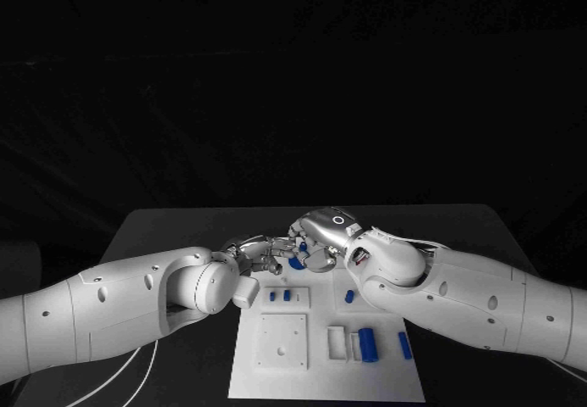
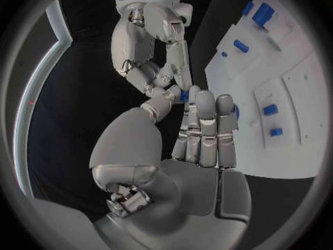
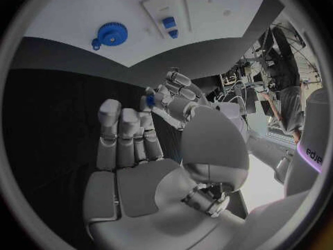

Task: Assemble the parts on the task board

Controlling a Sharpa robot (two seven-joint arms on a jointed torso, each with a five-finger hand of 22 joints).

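task board (image 1: 282, 373) looks like matt white plastic; the small blue parts (image 1: 367, 345) have a smooth plastic sheen; both hands (image 2: 201, 144) are brushed silver metal; counter (image 1: 171, 229) is dull matt black

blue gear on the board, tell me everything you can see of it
The small blue plastic-looking gear is round with fine teeth all around its rim and a raised hub at its centre. A smaller blue knob sits against its edge. It lies flat on the white task board, close to the board's edge, apart from the other blue pieces. Neither robot hand touches it.
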